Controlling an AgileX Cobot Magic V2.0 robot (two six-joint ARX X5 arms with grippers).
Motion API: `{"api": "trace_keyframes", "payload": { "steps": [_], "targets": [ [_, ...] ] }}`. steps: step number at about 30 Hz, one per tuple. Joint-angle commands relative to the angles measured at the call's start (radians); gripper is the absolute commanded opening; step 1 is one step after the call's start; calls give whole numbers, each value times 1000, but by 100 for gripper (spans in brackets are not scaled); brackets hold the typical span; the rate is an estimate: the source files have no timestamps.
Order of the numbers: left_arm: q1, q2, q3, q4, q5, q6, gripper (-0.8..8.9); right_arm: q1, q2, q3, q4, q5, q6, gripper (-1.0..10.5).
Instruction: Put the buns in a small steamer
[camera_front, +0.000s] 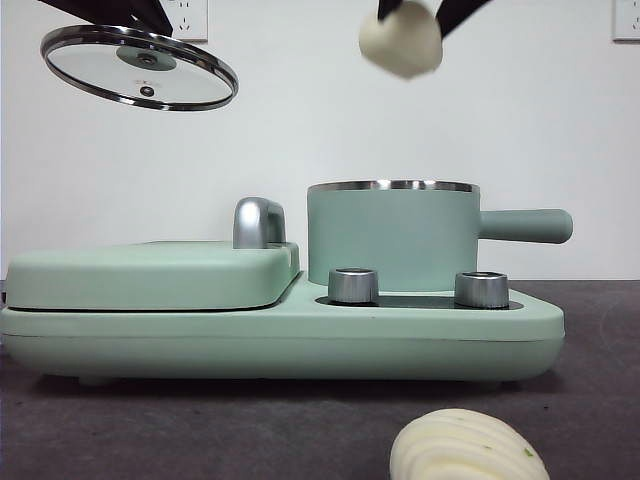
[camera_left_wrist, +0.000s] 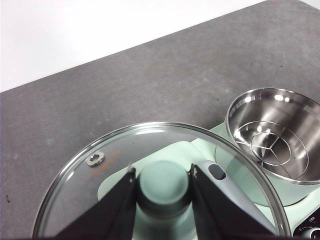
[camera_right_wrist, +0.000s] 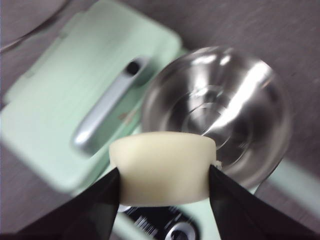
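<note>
- Front view: the mint-green steamer pot (camera_front: 392, 236) sits uncovered on the right side of the matching cooker base (camera_front: 280, 335), its straight handle (camera_front: 525, 226) sticking out to the right. Two steel knobs (camera_front: 353, 285) sit on the base just in front of it.
- Left of the pot is the flat griddle lid (camera_front: 150, 275) with its chrome handle (camera_front: 258, 222).
- Up top left, the glass lid (camera_front: 140, 67) hangs tilted in the air, held by a dark gripper tip at the corner.
- Up top right, the smooth bun (camera_front: 401, 41) is in the air above the pot, pinched between two black jaws.
- The ridged bun (camera_front: 468, 447) with tiny green flecks lies on the dark table at the bottom edge, in front of the base, nothing touching it.
- Left wrist view: the left gripper (camera_left_wrist: 162, 181) is clamped onto the lid's green knob (camera_left_wrist: 163, 185), one jaw on each side. Through and past the glass you see the griddle handle and the pot's steel inside with a wire rack (camera_left_wrist: 274, 146) at the bottom.
- Right wrist view (pretty blurry): the right gripper (camera_right_wrist: 164, 175) squeezes the smooth bun from both sides. The open pot (camera_right_wrist: 220, 112) is right below it, griddle lid shut beside it.
</note>
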Motion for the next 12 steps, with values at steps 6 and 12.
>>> {"api": "trace_keyframes", "payload": {
  "steps": [6, 12],
  "targets": [
    [1, -1, 17, 27, 2, 8, 14, -53, 203, 108, 51, -11, -118, 254],
    [8, -1, 17, 28, 2, 8, 14, -65, 305, 110, 124, -13, -141, 254]
  ]
}}
